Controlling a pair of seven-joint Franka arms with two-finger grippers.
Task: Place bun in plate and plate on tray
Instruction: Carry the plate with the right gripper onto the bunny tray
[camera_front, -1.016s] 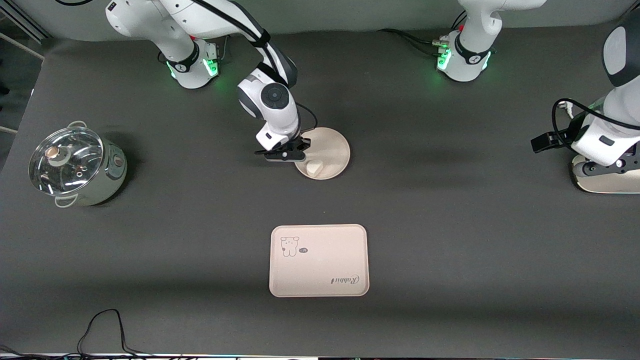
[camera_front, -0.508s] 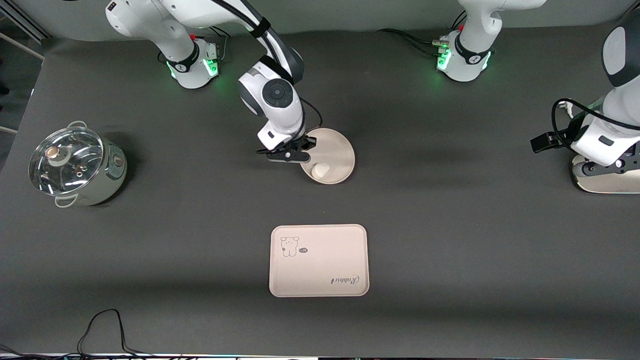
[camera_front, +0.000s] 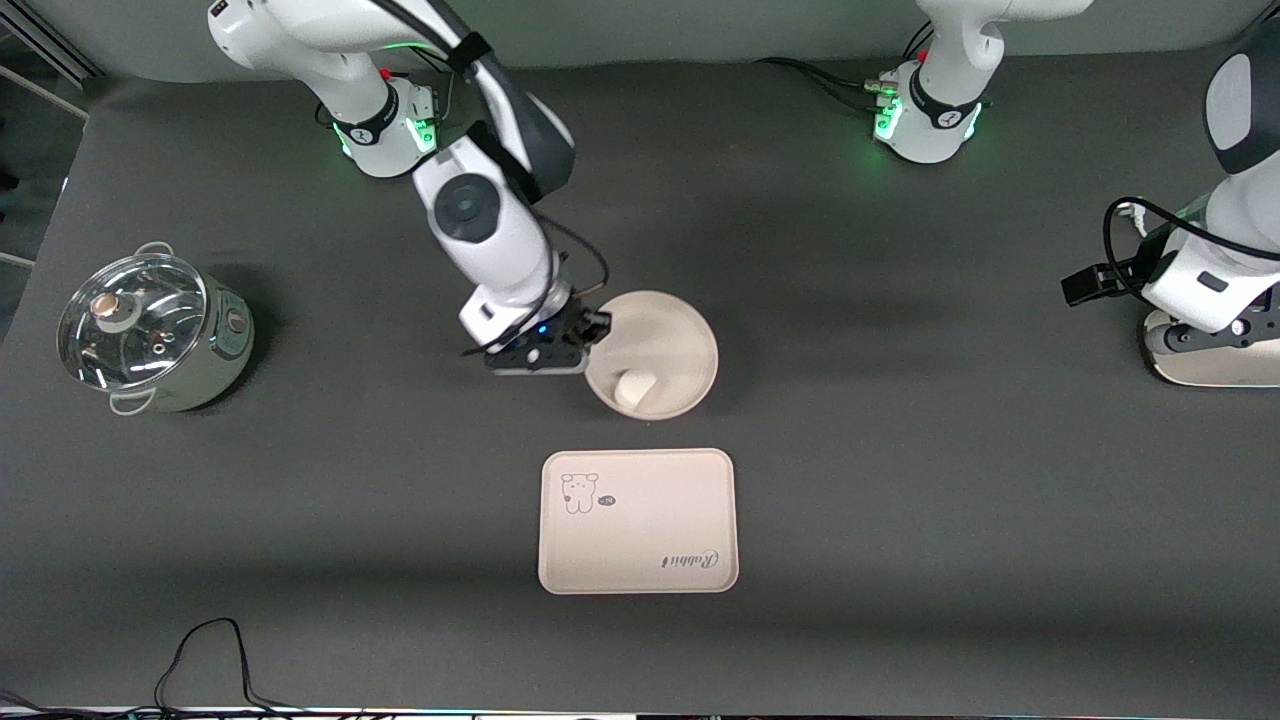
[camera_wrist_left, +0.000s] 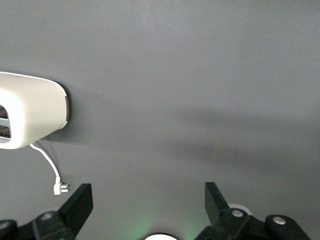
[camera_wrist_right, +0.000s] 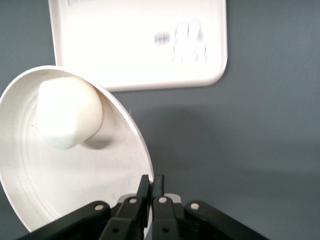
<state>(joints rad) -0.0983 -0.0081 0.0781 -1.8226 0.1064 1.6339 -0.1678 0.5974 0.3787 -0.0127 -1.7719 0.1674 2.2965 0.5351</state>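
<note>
Change: the right pincer (camera_front: 592, 338) has carried the plate (camera_front: 665, 345) closer to the tray (camera_front: 638, 520) than a second ago, and the plate now rides lifted and tilted.
Tray: lies flat on the tabletop (camera_front: 900, 480), nearest the front camera of the task's things, nothing on it; bear drawing and script face up.
Plate: just short of the tray's farther edge, in the air, not yet over it. In the right wrist view the plate (camera_wrist_right: 75, 165) is clamped at its rim.
Bun: the bun (camera_front: 633, 389) sits in the plate, slid down against the rim on the side toward the tray; the bun (camera_wrist_right: 69, 114) is one pale rounded lump.
Right pincer: clenched on the plate's rim, fingers (camera_wrist_right: 150, 192) pressed together with the rim between them.
Step in hand: carrying the loaded plate to the tray. Judged best done by levelling the plate, since the tilt could roll the bun out, then lowering it centred on the tray before releasing.
Pot: a lidded pot (camera_front: 152, 333) stands farther than the tray, toward the right arm's end; contents not discernible.
Left pincer: the left pincer (camera_wrist_left: 145, 210) waits spread apart and holding nothing, well away from the tray at the left arm's end.
</note>
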